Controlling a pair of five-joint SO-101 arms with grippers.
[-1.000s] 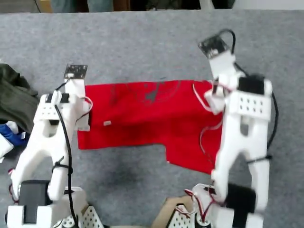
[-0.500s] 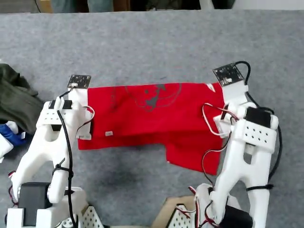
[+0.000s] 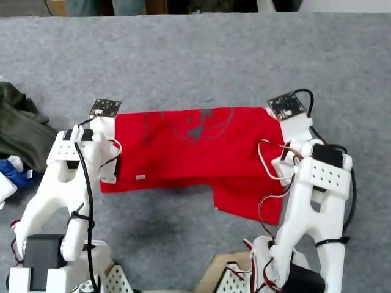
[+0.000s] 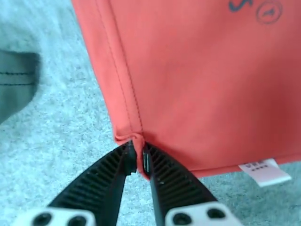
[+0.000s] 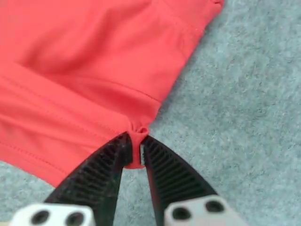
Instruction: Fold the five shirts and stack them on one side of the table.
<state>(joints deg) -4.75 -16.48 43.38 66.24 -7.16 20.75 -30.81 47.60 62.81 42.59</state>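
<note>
Red shirt [image 3: 195, 152]: laid across the middle of the table [image 3: 195, 61], stretched between the two arms; one layer is doubled over another, and a lower flap projects toward the arm bases on the right arm's side.
Print [image 3: 197, 122]: a dark circular graphic is carried on the upper layer near the far edge; its lettering cannot be read.
Tag [image 4: 263, 170]: a small white label is sewn at the shirt's hem on the left arm's side; its print is too small to be read.
Left gripper [image 4: 138, 162]: the black ribbed jaws are closed together on a puckered corner of the red shirt's stitched hem.
Right gripper [image 5: 136, 157]: the jaws are clamped on a small fold of red fabric at the shirt's opposite edge.
Dark green garment [image 3: 18, 128]: heaped at the table's edge beyond the left arm, well apart from the red shirt.
Blue fabric [image 3: 15, 174]: lodged just beside the green garment.
</note>
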